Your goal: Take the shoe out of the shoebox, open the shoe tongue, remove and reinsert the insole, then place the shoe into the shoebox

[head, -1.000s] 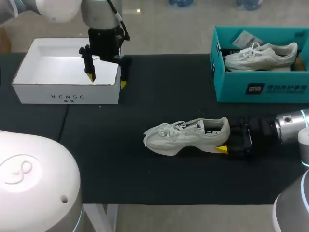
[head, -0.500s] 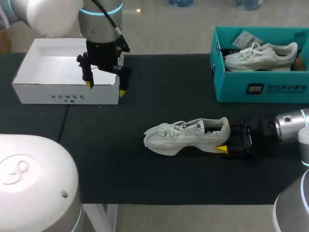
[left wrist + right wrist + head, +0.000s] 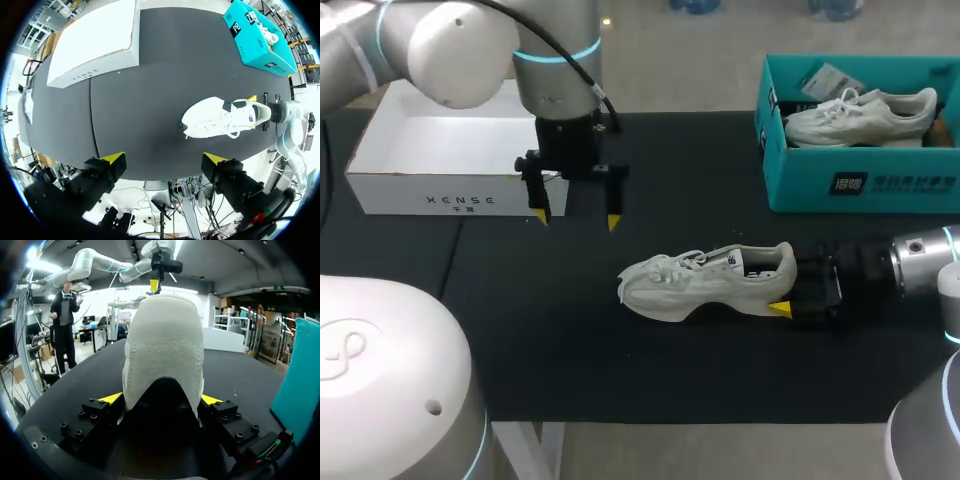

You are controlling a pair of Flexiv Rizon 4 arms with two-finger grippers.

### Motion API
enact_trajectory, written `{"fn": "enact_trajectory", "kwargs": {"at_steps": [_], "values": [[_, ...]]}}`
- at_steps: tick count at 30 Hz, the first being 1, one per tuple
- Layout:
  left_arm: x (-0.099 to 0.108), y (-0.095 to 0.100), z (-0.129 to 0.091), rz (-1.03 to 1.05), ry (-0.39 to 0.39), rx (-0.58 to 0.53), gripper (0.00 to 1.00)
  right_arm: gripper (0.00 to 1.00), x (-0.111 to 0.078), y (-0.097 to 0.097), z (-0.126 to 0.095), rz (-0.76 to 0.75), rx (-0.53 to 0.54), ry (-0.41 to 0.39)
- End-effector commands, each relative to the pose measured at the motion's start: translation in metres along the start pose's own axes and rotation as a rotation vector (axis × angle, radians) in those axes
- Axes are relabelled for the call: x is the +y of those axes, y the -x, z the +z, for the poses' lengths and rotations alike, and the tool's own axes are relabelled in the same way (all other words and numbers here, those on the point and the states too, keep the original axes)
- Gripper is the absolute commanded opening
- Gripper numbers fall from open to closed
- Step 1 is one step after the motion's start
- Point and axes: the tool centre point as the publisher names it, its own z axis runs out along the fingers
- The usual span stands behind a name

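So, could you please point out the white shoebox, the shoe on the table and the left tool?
white shoebox [image 3: 410, 195], head view, its front wall.
shoe [image 3: 680, 288], head view, its side at midfoot.
left tool [image 3: 577, 218], head view, midway between its yellow tips.

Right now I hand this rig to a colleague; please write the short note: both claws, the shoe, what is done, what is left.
Left claw: open, holding nothing, above the mat between the white box and the shoe.
Right claw: shut on the shoe's heel; the shoe lies on the mat.
Teal box at far right holds a second shoe.
Done: shoe is out of its box.
Left: tongue and insole steps, state not visible; then shoe back into the box.
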Motion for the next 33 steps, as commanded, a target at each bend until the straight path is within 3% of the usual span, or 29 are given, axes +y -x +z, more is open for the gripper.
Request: {"fn": "enact_trajectory", "kwargs": {"at_steps": [1,9,17,26,33], "values": [[-0.007,-0.071,0.013,0.038,0.056,-0.047,1.0,0.0,-0.003,0.001,0.004,-0.001,-0.003,-0.003],[-0.003,-0.143,0.029,0.095,0.059,-0.084,1.0,0.0,-0.003,0.001,0.004,-0.001,-0.003,-0.003],[-0.002,-0.181,0.044,0.083,0.069,-0.152,1.0,0.0,-0.003,0.001,0.004,-0.001,-0.003,-0.003],[-0.004,-0.202,0.061,0.065,0.061,-0.191,1.0,0.0,-0.003,0.001,0.004,-0.001,-0.003,-0.003],[-0.02,-0.192,0.07,0.005,0.059,-0.19,1.0,0.0,-0.003,0.001,0.004,-0.001,-0.003,-0.003]]}}
